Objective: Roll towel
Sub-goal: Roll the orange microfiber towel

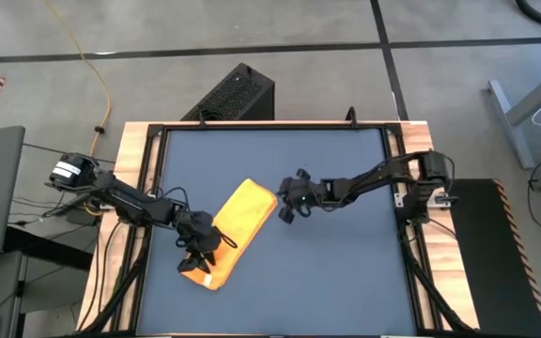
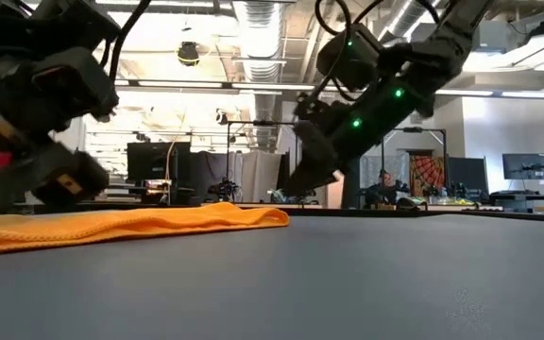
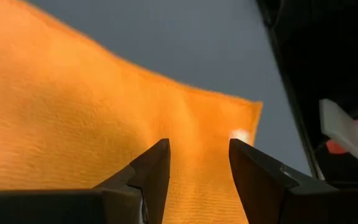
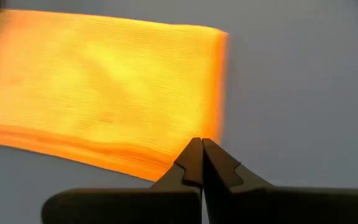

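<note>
Dark blue tabletop [image 1: 336,263] in a wooden frame [image 1: 130,160]. Beyond the tabletop's far edge, a black perforated box [image 1: 233,94] on the grey floor; a yellow cable [image 1: 87,61] trails near it. Low view: room beyond the tabletop holds monitors [image 2: 524,166] and a seated person [image 2: 385,184] (small, indistinct).

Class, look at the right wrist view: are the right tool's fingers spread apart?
No, the right tool has its fingers pressed together beside the towel.
</note>
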Robot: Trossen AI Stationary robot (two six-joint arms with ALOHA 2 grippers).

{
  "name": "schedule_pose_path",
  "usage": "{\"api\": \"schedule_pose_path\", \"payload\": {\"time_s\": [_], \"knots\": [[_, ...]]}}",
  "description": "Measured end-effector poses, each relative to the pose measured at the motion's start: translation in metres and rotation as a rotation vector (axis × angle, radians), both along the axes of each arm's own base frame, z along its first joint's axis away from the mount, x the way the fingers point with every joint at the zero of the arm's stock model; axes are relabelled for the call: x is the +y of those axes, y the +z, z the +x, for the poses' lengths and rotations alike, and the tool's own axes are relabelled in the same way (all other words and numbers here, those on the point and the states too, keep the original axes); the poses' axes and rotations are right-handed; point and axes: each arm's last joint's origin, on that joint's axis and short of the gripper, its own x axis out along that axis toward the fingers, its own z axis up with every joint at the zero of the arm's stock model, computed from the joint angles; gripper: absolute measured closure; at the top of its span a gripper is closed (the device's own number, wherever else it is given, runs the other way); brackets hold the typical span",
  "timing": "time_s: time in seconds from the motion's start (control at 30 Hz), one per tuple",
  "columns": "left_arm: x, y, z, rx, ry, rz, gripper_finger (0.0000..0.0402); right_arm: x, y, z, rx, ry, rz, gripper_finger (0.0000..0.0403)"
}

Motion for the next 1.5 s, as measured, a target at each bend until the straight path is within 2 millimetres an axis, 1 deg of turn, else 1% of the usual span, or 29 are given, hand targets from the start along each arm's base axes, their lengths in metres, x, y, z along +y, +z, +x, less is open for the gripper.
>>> {"api": "schedule_pose_path", "payload": {"time_s": [0.13, 0.23, 0.33, 0.53, 0.6, 0.7, 0.93, 1.03, 1.1, 1.2, 1.3, 1.5], "knots": [[0.002, 0.01, -0.002, -0.038, 0.005, -0.01, 0.0246, 0.008, -0.011, 0.006, -0.023, 0.036, 0.002, 0.0383], [0.002, 0.017, -0.003, -0.082, 0.013, -0.002, 0.0246, 0.013, -0.015, 0.006, 0.002, 0.07, -0.013, 0.0383], [0.004, 0.019, -0.002, -0.134, 0.058, 0.066, 0.0246, 0.016, -0.015, 0.006, 0.009, 0.094, -0.033, 0.0383], [0.01, 0.015, 0.005, -0.233, 0.182, 0.279, 0.0246, 0.017, -0.013, 0.007, -0.011, 0.097, -0.036, 0.0382], [0.012, 0.013, 0.008, -0.242, 0.218, 0.318, 0.0246, 0.016, -0.011, 0.009, -0.035, 0.09, -0.03, 0.0382], [0.013, 0.008, 0.01, -0.227, 0.21, 0.312, 0.0246, 0.017, -0.009, 0.01, -0.065, 0.089, -0.029, 0.0383], [0.011, -0.008, 0.015, -0.172, 0.188, 0.295, 0.0246, 0.013, -0.01, 0.01, -0.052, 0.073, -0.034, 0.0383], [0.01, -0.015, 0.019, -0.169, 0.181, 0.282, 0.0246, 0.013, -0.016, 0.01, -0.035, 0.073, -0.033, 0.0383], [0.009, -0.017, 0.021, -0.18, 0.169, 0.263, 0.0246, 0.011, -0.025, 0.011, -0.015, 0.067, -0.029, 0.0383], [0.009, -0.019, 0.022, -0.18, 0.166, 0.252, 0.0246, 0.011, -0.038, 0.012, 0.014, 0.065, -0.02, 0.0383], [0.008, -0.019, 0.022, -0.172, 0.155, 0.24, 0.0246, 0.011, -0.043, 0.013, 0.04, 0.049, -0.032, 0.0383], [0.007, -0.01, 0.024, -0.2, 0.119, 0.2, 0.0246, 0.002, -0.041, 0.009, 0.097, 0.033, -0.053, 0.0383]]}}
